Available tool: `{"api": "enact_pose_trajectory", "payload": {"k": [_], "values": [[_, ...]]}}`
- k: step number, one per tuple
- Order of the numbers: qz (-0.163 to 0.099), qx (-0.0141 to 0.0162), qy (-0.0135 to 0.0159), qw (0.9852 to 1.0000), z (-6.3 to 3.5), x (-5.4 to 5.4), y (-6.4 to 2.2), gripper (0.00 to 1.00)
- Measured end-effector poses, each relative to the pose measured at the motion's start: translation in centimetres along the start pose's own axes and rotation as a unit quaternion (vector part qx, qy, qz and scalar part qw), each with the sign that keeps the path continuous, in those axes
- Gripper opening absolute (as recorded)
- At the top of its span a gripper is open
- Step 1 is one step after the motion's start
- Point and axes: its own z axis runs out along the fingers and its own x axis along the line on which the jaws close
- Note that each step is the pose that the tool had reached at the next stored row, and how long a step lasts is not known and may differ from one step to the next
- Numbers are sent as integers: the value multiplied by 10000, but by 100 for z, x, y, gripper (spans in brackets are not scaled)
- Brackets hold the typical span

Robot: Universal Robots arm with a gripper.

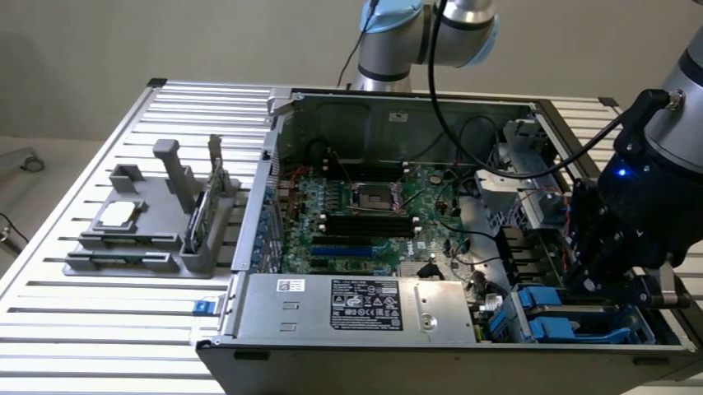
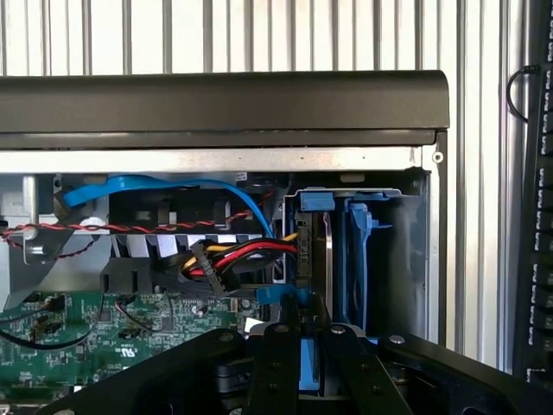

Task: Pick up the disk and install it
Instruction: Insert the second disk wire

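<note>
The gripper (image 2: 300,367) has its fingers nearly closed, pinching the blue carrier of the disk (image 2: 304,298); the disk stands on edge in the drive bay (image 1: 571,317) at the computer case's (image 1: 363,362) front corner.

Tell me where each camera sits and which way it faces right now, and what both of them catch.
Exterior view: off the arm, above, looking down into the open computer case; robot arm behind it, end effector at the blue drive bay on the exterior view's right.
Wrist view: on the wrist, facing along the fingers into that bay; they close on the disk in its blue carrier.
Shared: end effector, blue bay, green motherboard.
</note>
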Motion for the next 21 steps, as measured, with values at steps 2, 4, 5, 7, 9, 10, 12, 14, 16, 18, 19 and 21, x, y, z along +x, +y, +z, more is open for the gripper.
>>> {"api": "enact_pose_trajectory", "payload": {"k": [2,4,5,7,9,10,12,14,16,18,19,21], "values": [[-6,0,9,10000,4,0,0,16],[-9,0,13,10000,5,1,0,16],[-9,0,15,10000,3,0,0,16],[-10,0,15,10000,-11,0,2,16],[-10,0,14,10000,-31,0,3,16],[-10,0,15,10000,-33,0,3,16],[-10,0,16,10000,-32,0,4,16],[-10,0,17,10000,-32,-2,4,16],[-10,0,17,10000,-30,-7,4,16],[-10,0,17,10000,-27,-13,4,16],[-10,0,20,10000,-23,-15,4,16],[-9,0,29,10000,-14,-17,3,16]]}}
